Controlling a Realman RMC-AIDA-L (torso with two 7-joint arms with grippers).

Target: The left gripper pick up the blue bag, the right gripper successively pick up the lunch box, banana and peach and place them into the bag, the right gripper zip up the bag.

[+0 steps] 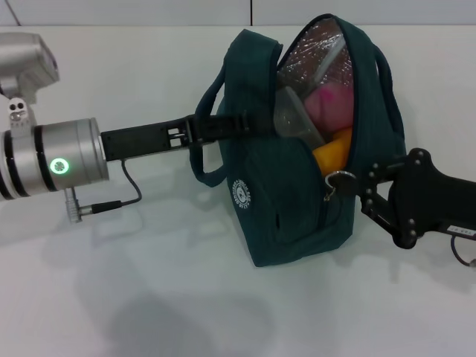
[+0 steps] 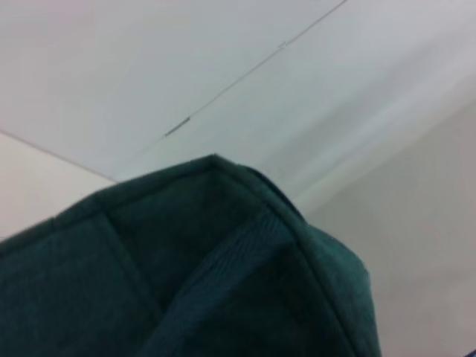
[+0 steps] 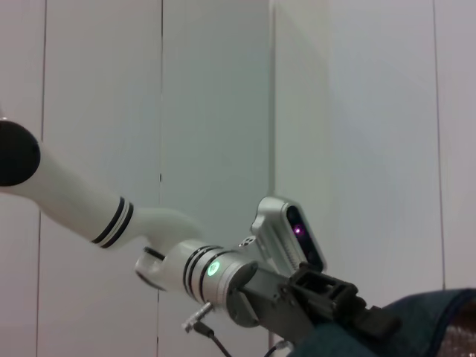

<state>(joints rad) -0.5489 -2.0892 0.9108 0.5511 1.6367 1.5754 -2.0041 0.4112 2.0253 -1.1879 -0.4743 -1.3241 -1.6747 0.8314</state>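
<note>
The blue bag (image 1: 297,186) was seen standing on the white desk (image 1: 149,297) in the head view, its mouth unzipped and gaping upward. Nearest on the robot's right, the right hand (image 1: 355,181) was found pressed against the bag's open edge, its fingers pinched narrowly on the ring pull (image 1: 338,180) of the zipper, partway along the opening. On the robot's left, the left hand (image 1: 242,123) was stretched in level from the side, and its black fingers were opening by a loop handle (image 1: 204,134) at the bag's upper flank; the exact contact was partly hidden by the fabric.

Inside the opening, the banana (image 1: 333,152) was shown as a yellow-orange patch just above the ring pull. Beyond it the peach (image 1: 331,104) was seen as a pink shape, and the clear lunch box (image 1: 297,115) was propped beside it against the silver foil lining (image 1: 312,52), which was exposed farthest back.

In the left wrist view dark teal fabric of the bag (image 2: 186,275) was shown. In the right wrist view the left arm's hand (image 3: 335,297) was seen at the bag's edge (image 3: 416,327).
</note>
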